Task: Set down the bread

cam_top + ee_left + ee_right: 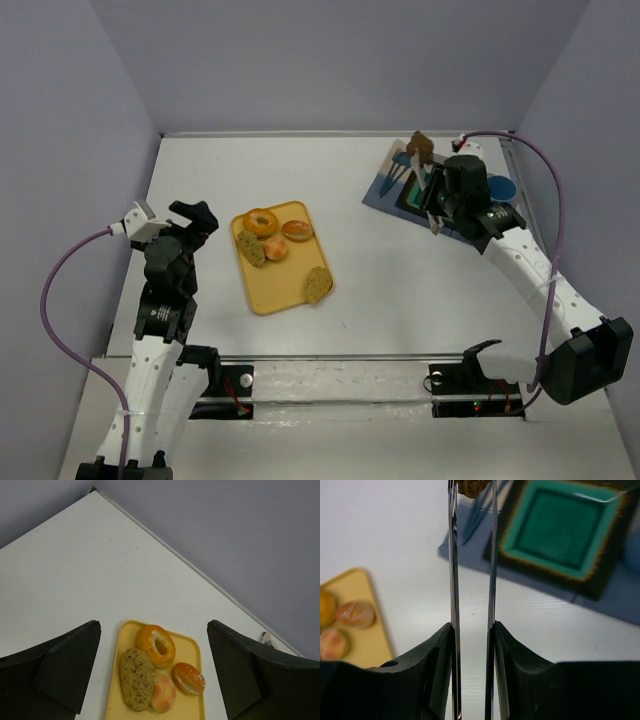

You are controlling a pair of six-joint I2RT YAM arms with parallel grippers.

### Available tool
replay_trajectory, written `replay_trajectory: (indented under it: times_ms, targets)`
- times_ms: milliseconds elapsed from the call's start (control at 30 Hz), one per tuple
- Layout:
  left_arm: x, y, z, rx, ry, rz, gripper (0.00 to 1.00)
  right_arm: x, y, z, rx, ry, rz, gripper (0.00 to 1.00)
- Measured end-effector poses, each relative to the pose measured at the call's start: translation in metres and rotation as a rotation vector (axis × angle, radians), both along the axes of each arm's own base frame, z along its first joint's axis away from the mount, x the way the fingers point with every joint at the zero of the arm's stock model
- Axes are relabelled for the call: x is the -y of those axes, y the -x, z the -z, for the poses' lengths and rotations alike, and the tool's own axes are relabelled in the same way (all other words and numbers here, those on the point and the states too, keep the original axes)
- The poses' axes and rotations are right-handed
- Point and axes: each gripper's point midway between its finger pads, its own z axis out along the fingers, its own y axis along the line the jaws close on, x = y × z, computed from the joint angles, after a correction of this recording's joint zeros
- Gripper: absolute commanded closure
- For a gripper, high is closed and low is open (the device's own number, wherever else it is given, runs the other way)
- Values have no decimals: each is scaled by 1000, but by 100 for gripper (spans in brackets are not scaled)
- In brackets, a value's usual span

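Observation:
The bread (421, 147) is a small dark brown piece pinched at the tip of metal tongs (414, 167), held above the far left corner of the blue mat (383, 192). My right gripper (440, 197) is shut on the tongs. In the right wrist view the two tong blades (452, 555) run up between my fingers (432, 655), with the bread (472, 487) at the top edge, left of the green square plate (560, 525). My left gripper (195, 218) is open and empty, left of the yellow tray (287, 292).
The tray (192, 647) holds a golden bagel (156, 645), a sugared bun (189, 678), a pale roll (163, 694) and tan seeded slices (136, 677). A blue round thing (501, 187) lies on the mat's right. Walls close in the back and sides.

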Motion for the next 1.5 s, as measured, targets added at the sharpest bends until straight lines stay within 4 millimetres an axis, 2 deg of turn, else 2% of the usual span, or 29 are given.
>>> replay_trajectory:
  times_ms: [67,133,200,267,400,533,600,633,667,833,1000,1167,1367,1467,1500]
  targets:
    - [0,0,1,-3,0,-1,1,47,-16,3,13,10,162,93]
    - [0,0,1,-5,-1,-1,1,76,-24,9,12,17,254,93]
    - [0,0,2,-6,-1,-2,1,91,-31,20,-7,21,301,93]
    - [0,0,2,-9,-1,-3,1,101,-40,37,-40,29,329,92]
    - [0,-2,5,-18,-3,-2,1,105,-53,78,-135,37,336,88]
    - [0,-2,5,-21,-3,-2,1,102,-52,103,-203,34,318,75]
    - [0,-2,6,-21,-3,-2,1,102,-52,103,-201,32,315,62]
    - [0,-2,5,-21,-3,-2,1,101,-52,101,-195,26,310,51]
    - [0,-2,6,-22,-3,-2,1,100,-52,98,-189,22,309,46]
    - [0,-2,6,-23,-3,-2,1,99,-44,84,-157,-4,305,35]
    - [0,-2,6,-22,-3,-2,1,101,-32,67,-120,-20,310,34]
    - [0,-2,5,-21,-2,-1,1,99,-20,48,-86,-33,289,38]
    - [1,-2,4,-15,2,2,1,72,-2,18,21,-82,85,38]
    - [1,-2,4,-15,3,5,1,51,7,17,43,-81,-26,38]
    - [2,-2,4,-15,3,7,1,38,9,20,39,-75,-81,38]
